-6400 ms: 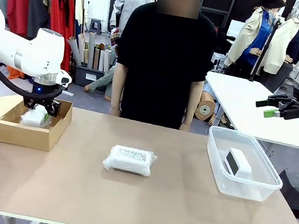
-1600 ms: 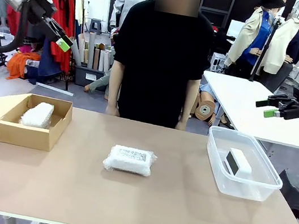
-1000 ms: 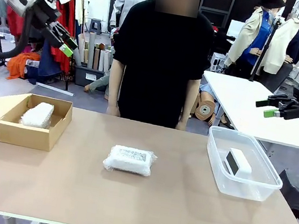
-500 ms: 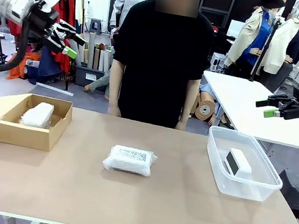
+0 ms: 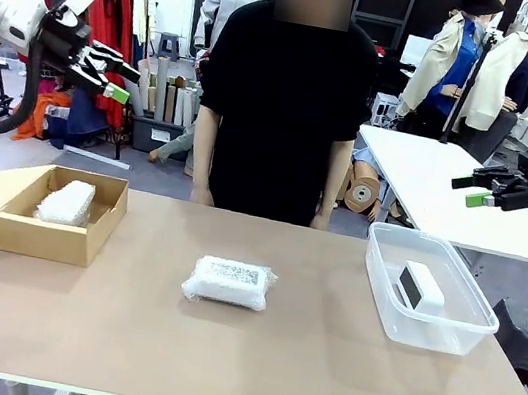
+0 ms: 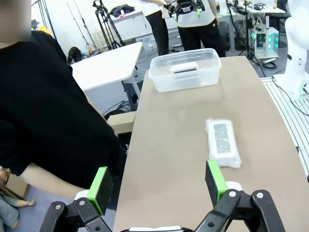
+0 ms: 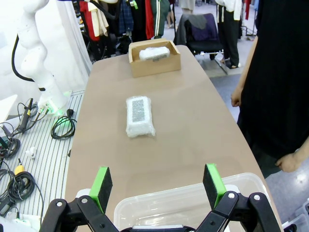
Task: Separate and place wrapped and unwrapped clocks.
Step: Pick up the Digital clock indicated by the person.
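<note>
The left gripper (image 5: 122, 78) hangs high over the left end of the tan table (image 5: 297, 365), its black fingers with green pads spread wide and holding nothing. Well below it, a rounded white bundle in crinkly clear plastic (image 5: 66, 202) lies inside an open brown cardboard box (image 5: 42, 238) near the table's left edge. A flat white bundle in clear plastic with a speckled label (image 5: 229, 282) rests on the bare tabletop near the middle, well apart from both grippers. In the left wrist view it (image 6: 222, 142) lies ahead of the spread fingers, on the side of one green pad (image 6: 216, 181).

The right gripper (image 5: 468, 189) hovers beyond the table's right end, also spread wide and empty. Below it stands a clear plastic rectangular tub (image 5: 379, 296), and a bare white rectangular clock with a dark face (image 5: 421, 285) lies tilted inside. The right wrist view shows the tub's rim (image 7: 193, 203) close under the open fingers, with the flat bundle (image 7: 139, 116) and the box (image 7: 154, 67) farther along the table.

A person in a black T-shirt (image 5: 284, 110) stands at the far side, arms down.
</note>
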`<move>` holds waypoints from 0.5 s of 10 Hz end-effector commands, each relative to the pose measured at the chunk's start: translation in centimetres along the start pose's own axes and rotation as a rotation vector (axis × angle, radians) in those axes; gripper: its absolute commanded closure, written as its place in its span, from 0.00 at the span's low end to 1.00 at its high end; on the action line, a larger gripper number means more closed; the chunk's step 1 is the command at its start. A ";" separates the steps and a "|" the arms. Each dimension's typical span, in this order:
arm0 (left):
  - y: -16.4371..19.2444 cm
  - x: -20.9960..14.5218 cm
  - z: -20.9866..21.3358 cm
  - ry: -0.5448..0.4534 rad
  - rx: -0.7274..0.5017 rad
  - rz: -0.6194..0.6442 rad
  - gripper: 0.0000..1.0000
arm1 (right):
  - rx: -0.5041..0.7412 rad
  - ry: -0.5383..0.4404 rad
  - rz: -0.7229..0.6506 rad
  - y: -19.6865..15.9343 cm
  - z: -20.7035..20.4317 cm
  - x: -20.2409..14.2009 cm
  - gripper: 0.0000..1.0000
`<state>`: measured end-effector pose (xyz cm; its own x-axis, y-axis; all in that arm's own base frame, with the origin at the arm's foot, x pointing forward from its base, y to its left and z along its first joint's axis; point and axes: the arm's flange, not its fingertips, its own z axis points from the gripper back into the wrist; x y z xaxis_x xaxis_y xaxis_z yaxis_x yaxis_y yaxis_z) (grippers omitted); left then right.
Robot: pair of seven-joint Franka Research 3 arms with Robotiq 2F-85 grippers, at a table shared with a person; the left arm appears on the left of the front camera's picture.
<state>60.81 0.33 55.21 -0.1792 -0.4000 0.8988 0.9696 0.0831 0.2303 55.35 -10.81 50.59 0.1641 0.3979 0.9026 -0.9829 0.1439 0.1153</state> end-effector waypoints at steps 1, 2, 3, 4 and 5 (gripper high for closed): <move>-0.1 0.0 0.1 0.000 -0.004 -0.001 0.00 | 0.001 0.004 -0.002 0.1 0.0 0.2 0.00; -0.1 0.0 0.1 0.000 -0.004 -0.001 0.00 | 0.001 0.004 -0.002 0.1 0.0 0.2 0.00; -0.1 0.0 0.1 0.000 -0.004 -0.001 0.00 | 0.001 0.004 -0.002 0.1 0.0 0.2 0.00; -0.1 0.0 0.1 0.000 -0.004 -0.001 0.00 | 0.001 0.004 -0.002 0.1 0.0 0.2 0.00; -0.1 0.0 0.1 0.000 -0.004 -0.001 0.00 | 0.001 0.004 -0.002 0.1 0.0 0.2 0.00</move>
<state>60.84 0.35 55.16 -0.1787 -0.4006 0.8987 0.9697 0.0829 0.2298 55.35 -10.81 50.59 0.1641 0.3979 0.9026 -0.9829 0.1439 0.1153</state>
